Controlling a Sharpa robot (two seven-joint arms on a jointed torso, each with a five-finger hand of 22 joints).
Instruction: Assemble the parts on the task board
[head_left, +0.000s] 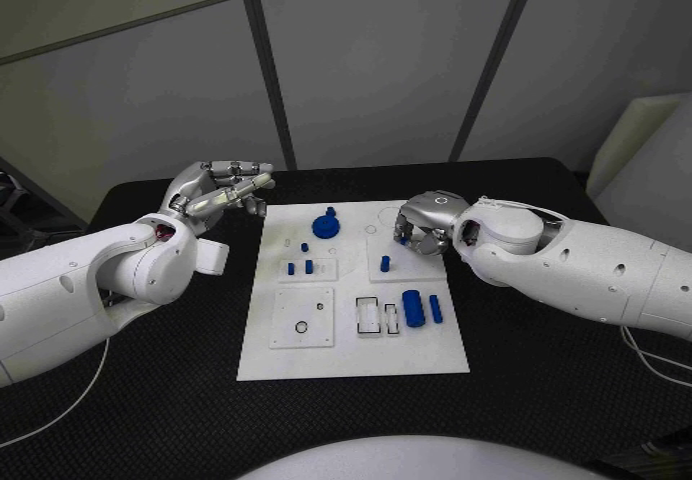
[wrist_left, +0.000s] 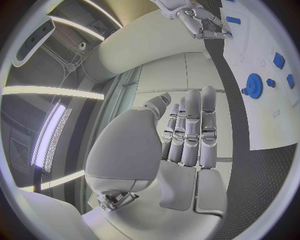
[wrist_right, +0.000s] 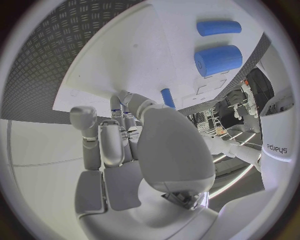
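Two robot hands up | right robot hand over task board far-right corner, fingers curled, holding a small blue peg at the fingertips | another small blue peg just nearside of it, upright | left robot hand off far-left corner, fingers loosely extended, empty | right nearer.

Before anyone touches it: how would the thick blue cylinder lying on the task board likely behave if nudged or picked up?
The thick blue cylinder lies on its side on the flat task board, so a sideways nudge would probably roll it. It looks rigid and smooth, perhaps slippery to hold. Being small, it is likely light.
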